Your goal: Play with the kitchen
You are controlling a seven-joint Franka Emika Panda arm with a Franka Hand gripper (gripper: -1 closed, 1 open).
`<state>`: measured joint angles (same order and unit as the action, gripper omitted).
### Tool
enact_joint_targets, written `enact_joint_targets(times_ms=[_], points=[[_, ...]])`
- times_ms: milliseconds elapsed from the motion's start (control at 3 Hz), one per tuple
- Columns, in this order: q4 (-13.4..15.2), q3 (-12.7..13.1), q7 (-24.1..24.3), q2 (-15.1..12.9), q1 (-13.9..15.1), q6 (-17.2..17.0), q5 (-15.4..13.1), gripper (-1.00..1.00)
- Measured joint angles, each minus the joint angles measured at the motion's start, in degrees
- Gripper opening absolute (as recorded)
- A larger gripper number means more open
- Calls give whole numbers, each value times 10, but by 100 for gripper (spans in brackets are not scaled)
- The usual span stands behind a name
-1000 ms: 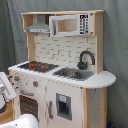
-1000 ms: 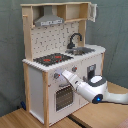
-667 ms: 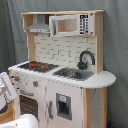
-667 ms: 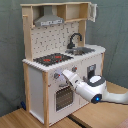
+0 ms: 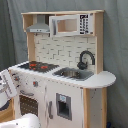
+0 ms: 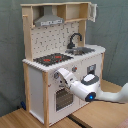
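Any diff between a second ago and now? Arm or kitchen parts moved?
The arm moved a little. In the second exterior view the arm is still reaching to the front panel of the kitchen beside the oven door, in a slightly different pose. Hob, tap and sink are as they were. Nothing taken hold of or let go.

The arm (image 6: 85,87) blocks the kitchen's (image 6: 35,80) oven door (image 6: 62,97).

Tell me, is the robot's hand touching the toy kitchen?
Cannot tell. In the second exterior view the gripper sits against the kitchen front by the knobs, but no contact or gap shows plainly.
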<state>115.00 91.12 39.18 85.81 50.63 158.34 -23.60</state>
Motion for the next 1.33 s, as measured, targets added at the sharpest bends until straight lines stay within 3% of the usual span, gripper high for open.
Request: enact_joint_targets(times_ms=[333, 667, 1000, 1333], points=[[-40, 1, 17, 0, 36, 13, 0, 100], [-41, 5, 17, -1, 40, 16, 0, 100], [-41, 5, 17, -1, 40, 16, 0, -100], [-43, 2, -43, -4, 40, 17, 0, -100]])
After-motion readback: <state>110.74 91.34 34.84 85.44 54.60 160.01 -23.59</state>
